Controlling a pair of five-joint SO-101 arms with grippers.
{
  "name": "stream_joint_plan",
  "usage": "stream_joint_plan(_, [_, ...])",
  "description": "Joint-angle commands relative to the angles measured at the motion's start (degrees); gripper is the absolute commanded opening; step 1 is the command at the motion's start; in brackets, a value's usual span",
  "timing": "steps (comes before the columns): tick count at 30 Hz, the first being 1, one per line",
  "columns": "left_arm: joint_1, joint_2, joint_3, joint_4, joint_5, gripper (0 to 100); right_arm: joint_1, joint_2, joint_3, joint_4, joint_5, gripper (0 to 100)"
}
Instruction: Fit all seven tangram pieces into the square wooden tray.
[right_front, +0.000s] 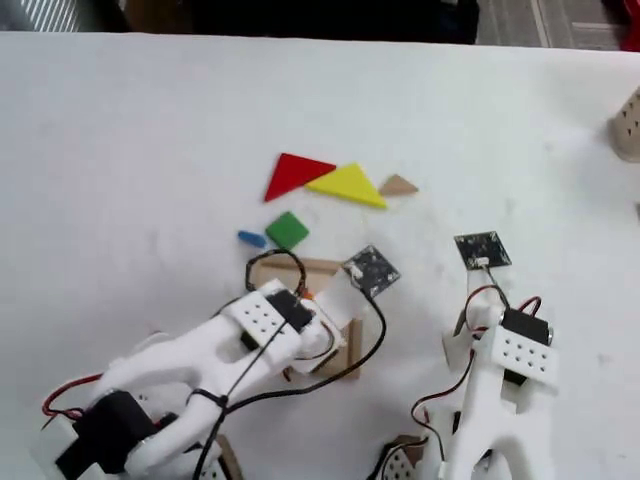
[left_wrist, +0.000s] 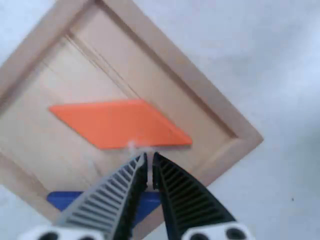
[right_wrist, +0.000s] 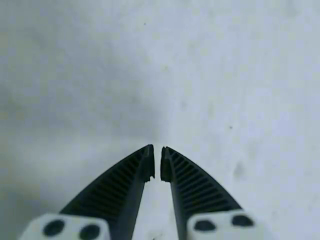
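Since the left gripper (left_wrist: 149, 157) hangs over the square wooden tray (left_wrist: 200, 95) with its fingers drawn almost together and nothing between them, its next move has to start from above the tray. Its tips sit right at one long edge of the orange parallelogram (left_wrist: 120, 123), which lies flat on the tray floor with its long axis crosswise to the fingers. A blue piece (left_wrist: 67, 200) shows under the fingers at a tray corner; I cannot tell whether it is fully seated. To the right of the tray, the right gripper (right_wrist: 157, 150) is over bare table, likewise nearly closed and empty.

Just beyond the tray's far rim, toward the left, lie the green square (right_front: 287, 230) and a small blue piece (right_front: 251, 238), close together. Farther off are the red triangle (right_front: 295, 172), the yellow triangle (right_front: 348, 185) touching it, and the tan triangle (right_front: 398, 185) just beside that one. All five lie far of the left gripper, so the left arm looks nearer to them.
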Motion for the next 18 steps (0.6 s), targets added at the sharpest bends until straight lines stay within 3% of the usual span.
stream_joint_plan(1, [-0.8,-0.4,-1.3,0.5,1.5,4,0.6,-1.2,-0.2,-0.8,0.7,3.0])
stream_joint_plan(12, [2.4,0.4,-6.3,-3.3,4.9,4,0.7,-1.2,-0.2,-0.8,0.7,3.1])
stream_joint_plan(18, [2.2,8.0,-9.0,-4.5,5.0,4,0.7,-1.2,-0.2,-0.8,0.7,3.1])
